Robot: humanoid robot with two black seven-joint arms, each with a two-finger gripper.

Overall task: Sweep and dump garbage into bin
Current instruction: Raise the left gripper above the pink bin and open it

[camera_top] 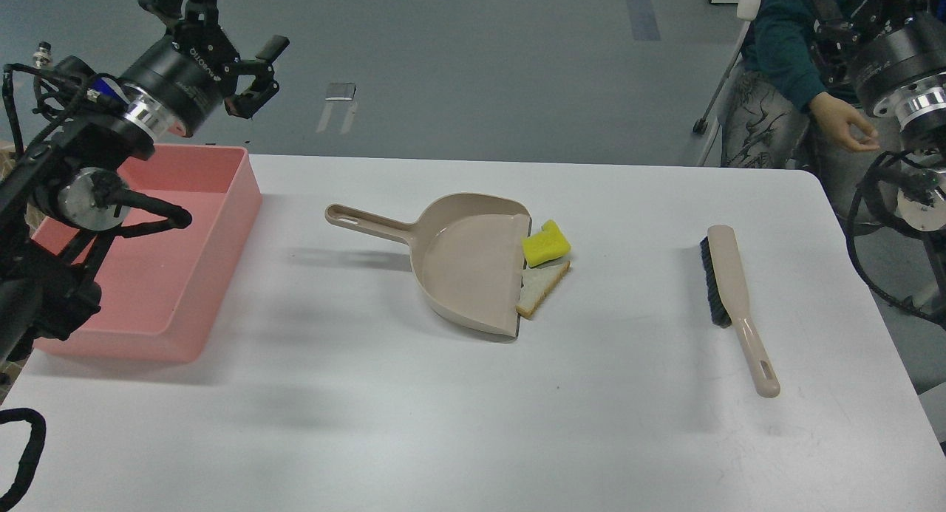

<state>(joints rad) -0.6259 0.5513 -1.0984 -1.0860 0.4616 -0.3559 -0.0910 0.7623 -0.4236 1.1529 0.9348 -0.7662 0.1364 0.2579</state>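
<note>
The garbage lies mid-table at the open lip of a beige dustpan [465,257]: a yellow sponge block [545,243] and, just in front of it, a triangular white bread slice [542,287] with a tan crust. A beige hand brush [732,298] with black bristles rests on the table to the right. At the table's left edge stands the pink bin [159,275], with nothing seen inside it. My left gripper [255,76] hangs open above the bin's far corner and holds nothing. At the top right, my right gripper [835,21] is a dark shape whose fingers I cannot make out.
A seated person [783,61] is beyond the table's far right corner, with one hand [846,128] near my right arm. The white table [443,423] ends close to the brush on the right. My left arm's links and cables overlap the bin's left side.
</note>
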